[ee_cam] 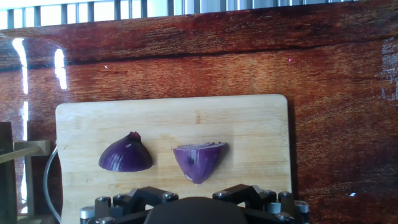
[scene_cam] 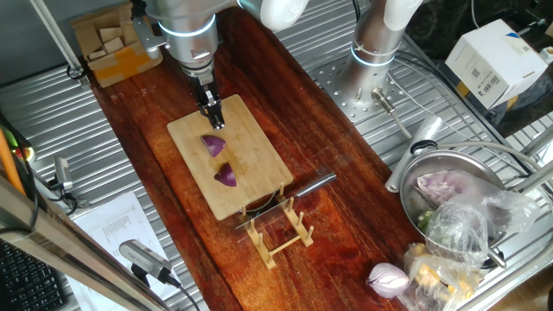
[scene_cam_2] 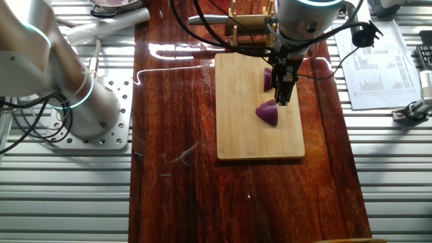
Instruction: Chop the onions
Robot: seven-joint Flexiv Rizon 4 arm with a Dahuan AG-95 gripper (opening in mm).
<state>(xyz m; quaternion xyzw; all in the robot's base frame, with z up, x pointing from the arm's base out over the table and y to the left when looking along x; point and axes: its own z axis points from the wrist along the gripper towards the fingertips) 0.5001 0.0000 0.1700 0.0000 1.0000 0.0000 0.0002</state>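
Two onion wedges [scene_cam: 220,160] lie mid cutting board [scene_cam: 259,138], apart, w/ bare board around both and open table [scene_cam: 155,104] beyond the edges. Hand view: left wedge [ee_cam: 126,156] tip up, right wedge [ee_cam: 199,160] tip down. Cleaver [scene_cam: 289,194] on rack at the board's end. Hand [scene_cam: 213,117] hangs over the board's other end; can't tell for sure how far open the fingers are.

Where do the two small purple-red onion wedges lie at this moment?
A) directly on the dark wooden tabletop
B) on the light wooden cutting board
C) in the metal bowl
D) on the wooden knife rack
B: both purple-red onion wedges rest on the light wooden cutting board, apart from each other.
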